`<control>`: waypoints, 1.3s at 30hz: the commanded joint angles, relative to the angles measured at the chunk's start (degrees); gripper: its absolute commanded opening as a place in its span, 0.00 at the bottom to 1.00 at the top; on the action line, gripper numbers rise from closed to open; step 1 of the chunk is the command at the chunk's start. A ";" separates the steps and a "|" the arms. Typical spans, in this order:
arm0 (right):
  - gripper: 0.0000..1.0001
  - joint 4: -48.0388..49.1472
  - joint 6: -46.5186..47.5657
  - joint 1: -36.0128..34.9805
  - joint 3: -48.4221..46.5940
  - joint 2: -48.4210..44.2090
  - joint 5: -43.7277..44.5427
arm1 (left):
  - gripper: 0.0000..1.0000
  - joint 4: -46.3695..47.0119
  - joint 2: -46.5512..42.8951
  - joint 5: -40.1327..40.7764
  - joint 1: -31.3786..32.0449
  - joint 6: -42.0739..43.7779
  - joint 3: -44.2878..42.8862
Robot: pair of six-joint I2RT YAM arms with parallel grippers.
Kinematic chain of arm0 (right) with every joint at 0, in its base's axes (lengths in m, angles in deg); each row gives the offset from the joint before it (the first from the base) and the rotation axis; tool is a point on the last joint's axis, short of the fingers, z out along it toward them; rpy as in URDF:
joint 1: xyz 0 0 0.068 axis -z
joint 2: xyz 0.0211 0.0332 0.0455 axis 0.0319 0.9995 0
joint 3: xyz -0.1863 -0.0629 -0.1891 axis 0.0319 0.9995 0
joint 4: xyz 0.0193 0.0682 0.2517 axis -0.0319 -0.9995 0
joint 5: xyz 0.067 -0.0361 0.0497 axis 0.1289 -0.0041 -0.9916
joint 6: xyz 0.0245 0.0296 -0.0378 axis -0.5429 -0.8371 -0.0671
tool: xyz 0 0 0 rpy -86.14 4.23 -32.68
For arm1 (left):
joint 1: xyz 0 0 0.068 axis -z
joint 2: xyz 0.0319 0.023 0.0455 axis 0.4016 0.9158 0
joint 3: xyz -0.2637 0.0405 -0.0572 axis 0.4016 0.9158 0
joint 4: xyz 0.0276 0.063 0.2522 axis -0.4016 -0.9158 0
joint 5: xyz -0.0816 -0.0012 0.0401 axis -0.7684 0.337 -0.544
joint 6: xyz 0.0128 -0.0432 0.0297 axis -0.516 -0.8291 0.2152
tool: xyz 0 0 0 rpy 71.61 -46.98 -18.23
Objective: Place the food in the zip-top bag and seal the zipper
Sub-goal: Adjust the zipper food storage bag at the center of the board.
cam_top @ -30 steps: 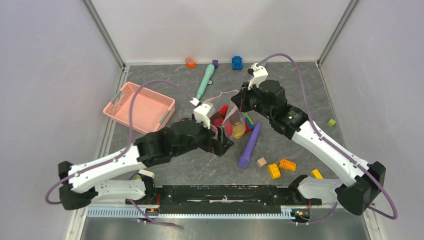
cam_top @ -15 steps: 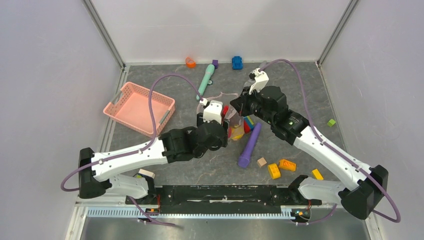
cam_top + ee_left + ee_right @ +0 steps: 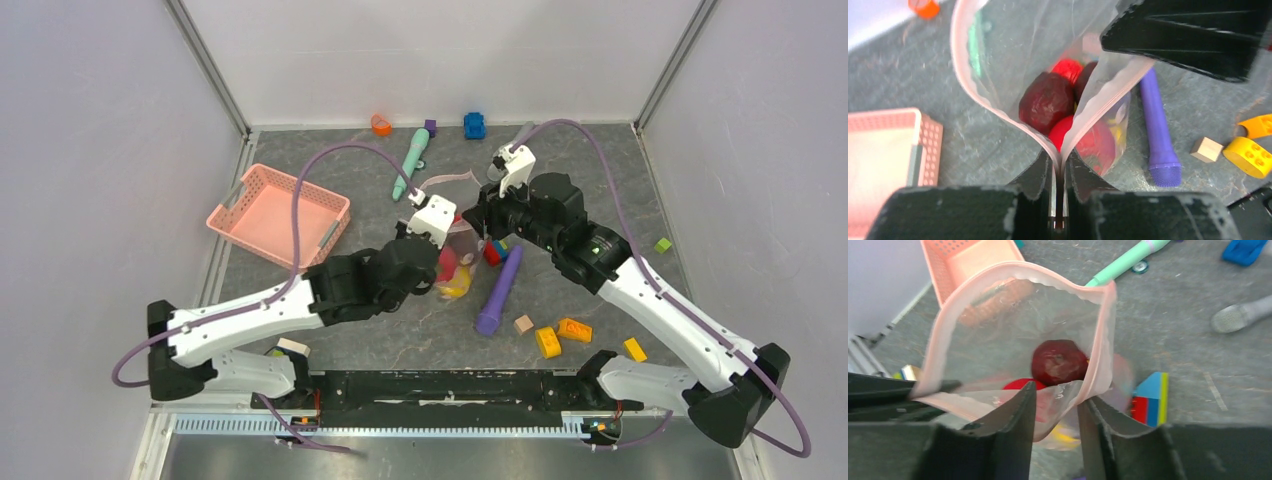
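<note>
The zip-top bag (image 3: 458, 238) stands mid-table, mouth open and facing up. Inside it lies the food: a dark maroon piece (image 3: 1047, 102), red pieces (image 3: 1068, 67) and something yellow low down. My left gripper (image 3: 1060, 160) is shut on one end of the mouth, pinching both pink zipper strips (image 3: 993, 110) together. My right gripper (image 3: 1055, 395) is open at the opposite end; the bag's corner (image 3: 1098, 375) hangs loosely between its fingers. In the top view the left gripper (image 3: 445, 255) and the right gripper (image 3: 482, 215) flank the bag. I see no slider tab.
A pink basket (image 3: 280, 215) sits at the left. A purple stick (image 3: 498, 290) lies right of the bag and a teal stick (image 3: 410, 162) behind it. Toy blocks (image 3: 560, 335) are scattered at front right, and a multicoloured block (image 3: 1150, 397) lies beside the bag.
My left arm moved forward to the bag's mouth and its jaws closed on the zipper edge. My right gripper's jaws came apart, loosening their hold on the rim.
</note>
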 commanded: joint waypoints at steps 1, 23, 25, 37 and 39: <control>0.46 -5.67 10.45 -0.05 -6.18 -1.47 5.04 | 0.02 12.59 -8.33 -10.28 -0.01 25.49 1.02; 0.98 0.23 31.72 0.05 -3.00 -12.61 -9.36 | 0.02 -1.60 -15.87 -63.38 -19.40 58.58 0.31; 0.98 -1.13 31.06 0.08 -4.06 -11.75 -9.56 | 0.02 -2.42 -15.69 -64.86 -20.02 60.68 0.35; 0.98 -13.75 25.25 0.04 -4.22 -3.68 -2.05 | 0.02 -2.42 -13.09 -65.42 -22.45 63.40 -1.21; 0.98 -15.75 23.35 0.04 -3.25 -3.61 9.12 | 0.02 -2.44 -13.54 -65.23 -23.13 63.93 -1.11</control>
